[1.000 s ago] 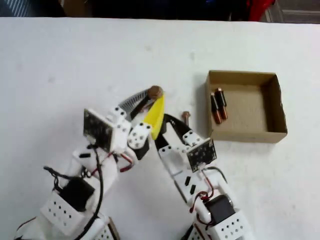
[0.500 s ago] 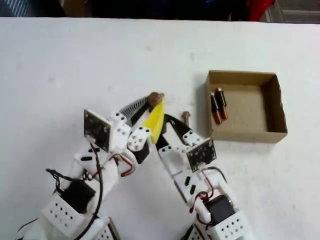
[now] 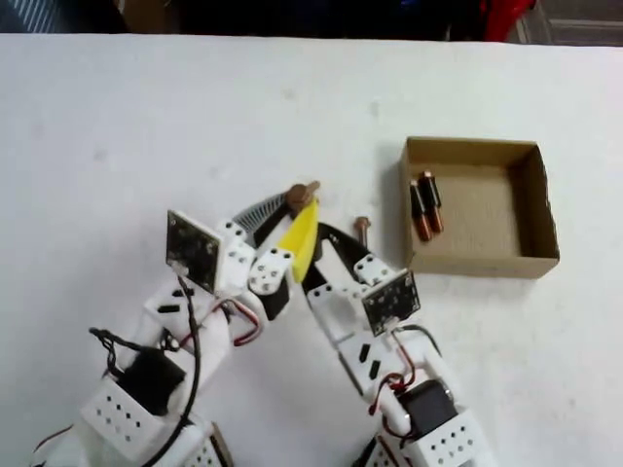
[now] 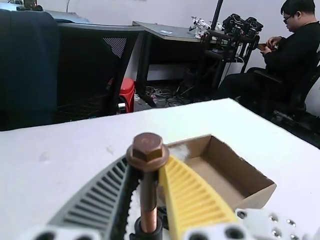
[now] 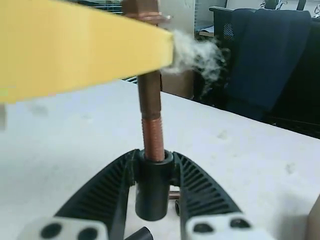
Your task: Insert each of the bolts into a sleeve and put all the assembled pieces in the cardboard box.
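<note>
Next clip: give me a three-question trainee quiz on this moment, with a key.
1. Fill in: the left gripper grips the bolt just under its ___ head.
2. What does the right gripper hold? A) the bolt B) the black sleeve C) nothing
3. True or false: the cardboard box already holds two assembled pieces.
Key: 1 hexagonal; 2 B; 3 true.

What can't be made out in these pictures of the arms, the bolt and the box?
- How deep the bolt sits in the sleeve: right wrist view, the sleeve's wall hides its tip.
- The bolt's head: right wrist view, partly behind the yellow finger and cut by the edge.
- The two pieces in the cardboard box: high view, too small to tell bolt from sleeve.
</note>
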